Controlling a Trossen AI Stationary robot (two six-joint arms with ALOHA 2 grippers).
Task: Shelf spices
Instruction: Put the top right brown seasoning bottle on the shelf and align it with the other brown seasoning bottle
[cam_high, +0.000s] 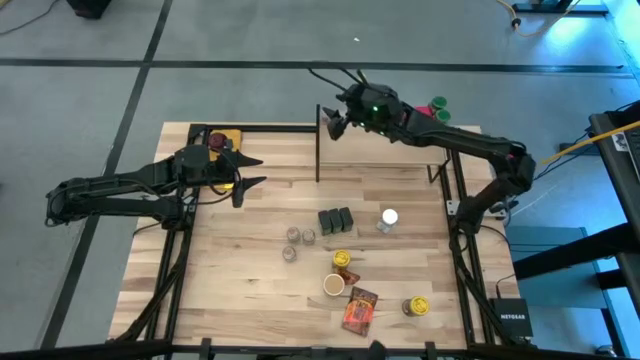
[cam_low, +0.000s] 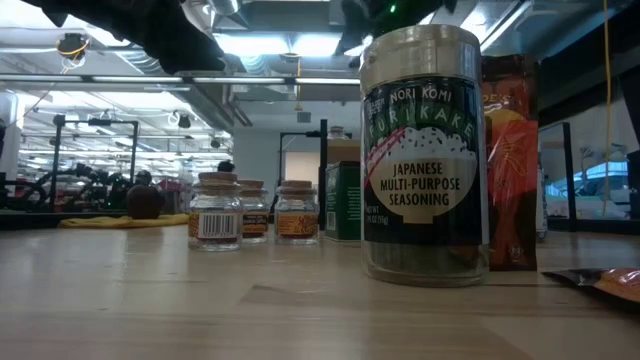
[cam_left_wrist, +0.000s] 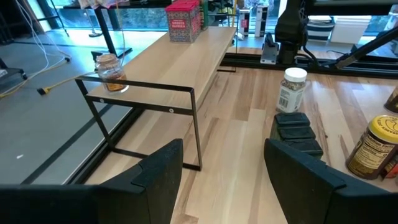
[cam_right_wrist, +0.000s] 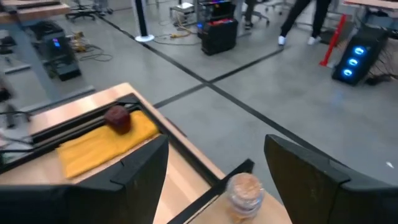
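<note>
The shelf (cam_left_wrist: 180, 62), a pale board on a thin black frame, stands along the table's far side (cam_high: 385, 152). A tan-lidded spice jar (cam_left_wrist: 109, 71) stands upright on the shelf's left end. My right gripper (cam_right_wrist: 214, 146) is open above it, over that corner (cam_high: 330, 122), and the jar (cam_right_wrist: 245, 193) shows below and between its fingers, untouched. Red boxes (cam_left_wrist: 183, 18) sit at the shelf's other end. My left gripper (cam_left_wrist: 224, 180) is open above the table's left side (cam_high: 250, 172), with nothing between its fingers.
On the tabletop stand three small jars (cam_high: 297, 240), dark tins (cam_high: 336, 220), a white-lidded jar (cam_high: 389, 218), yellow-lidded jars (cam_high: 342, 260) (cam_high: 416, 306) and an orange packet (cam_high: 359, 310). A dark red round thing on a yellow pad (cam_right_wrist: 118, 118) lies at the far left corner.
</note>
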